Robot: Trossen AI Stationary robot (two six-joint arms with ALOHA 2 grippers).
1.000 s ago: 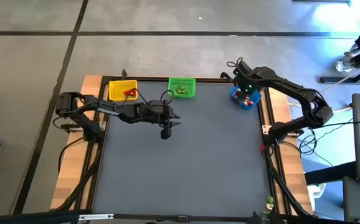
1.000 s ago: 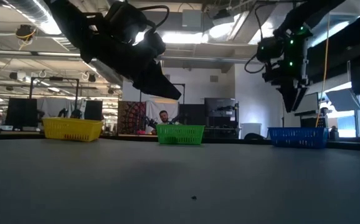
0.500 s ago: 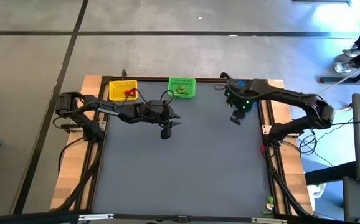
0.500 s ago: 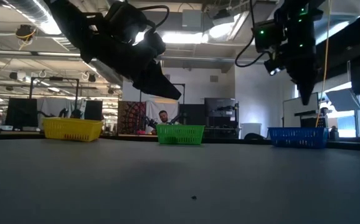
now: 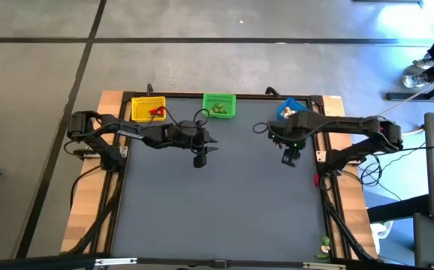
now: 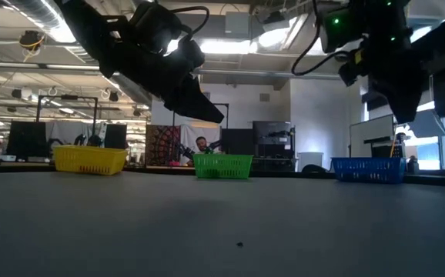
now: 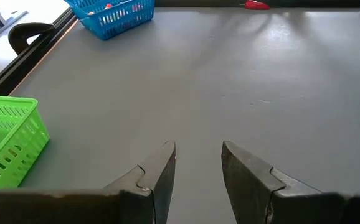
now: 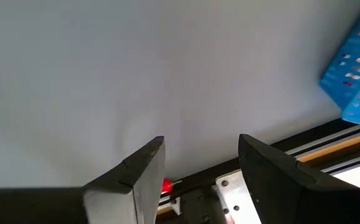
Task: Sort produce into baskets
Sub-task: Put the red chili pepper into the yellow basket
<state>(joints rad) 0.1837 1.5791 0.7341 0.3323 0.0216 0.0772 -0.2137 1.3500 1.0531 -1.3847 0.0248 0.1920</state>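
Note:
Three mesh baskets stand along the table's far edge: a yellow one [image 5: 148, 109] with red pieces, a green one [image 5: 219, 105] with green pieces, a blue one [image 5: 292, 110] with pale and red pieces. My left gripper [image 5: 200, 160] hangs open and empty above the mat, near the green basket [image 7: 5, 146]. My right gripper [image 5: 289, 157] is open and empty above the mat, on the near side of the blue basket [image 8: 354, 81]. A small red piece [image 7: 256, 5] lies at the mat's right edge.
The grey mat [image 5: 224, 195] is bare over its middle and near part. A tiny dark speck [image 6: 240, 245] lies on it. Black rails and wooden strips [image 5: 323, 172] frame the table. A person [image 6: 202, 145] sits in the room beyond.
My right gripper has left its place over the blue basket, gone toward the table's near edge, and now hangs over the bare mat. The left arm has kept still.

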